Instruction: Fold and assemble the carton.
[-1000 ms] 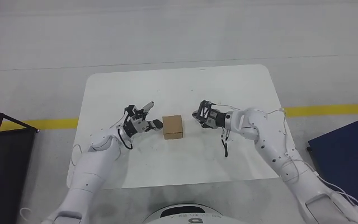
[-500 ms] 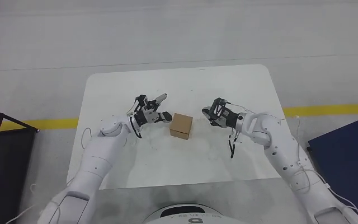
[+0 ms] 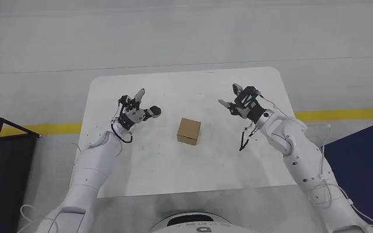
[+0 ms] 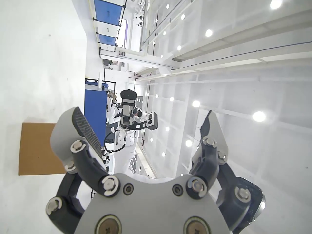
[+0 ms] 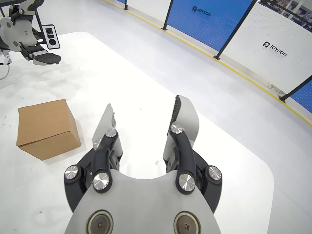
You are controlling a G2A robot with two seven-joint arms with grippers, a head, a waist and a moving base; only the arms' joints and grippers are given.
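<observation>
Far left: left hand (image 3: 148, 102), spread wide, empty, well apart from the carton (image 3: 189, 130) and pointing past it, slightly upward.

Middle: carton on the bare white surface (image 3: 245, 157), between the two hands, touching neither. Sits turned slightly askew to the surface's edges. Looks closed on every face that shows, with a flap seam running along one side wall in the right wrist view. Plain brown cardboard, small, box-shaped, square at the corners.

Judged from that: probably light and likely empty, so easy to lift but just as easy to shove. Likely to skate on the smooth surface under a one-sided push, hence a need for bracing from the opposite side. Stiff along edges and corners, softer at mid-wall, where a hard pinch could dent or bow the panel. Matt, not slippery between ribbed pads. Best taken across two opposite walls, low and close to the corners, keeping off the seamed face so the flap is not sprung open. Gentle squeeze only.

Right: right hand (image 3: 229, 95), also open, at a medium-to-wide spread, nothing between the fingers, held above the surface near its far right part and well apart from the carton.
</observation>
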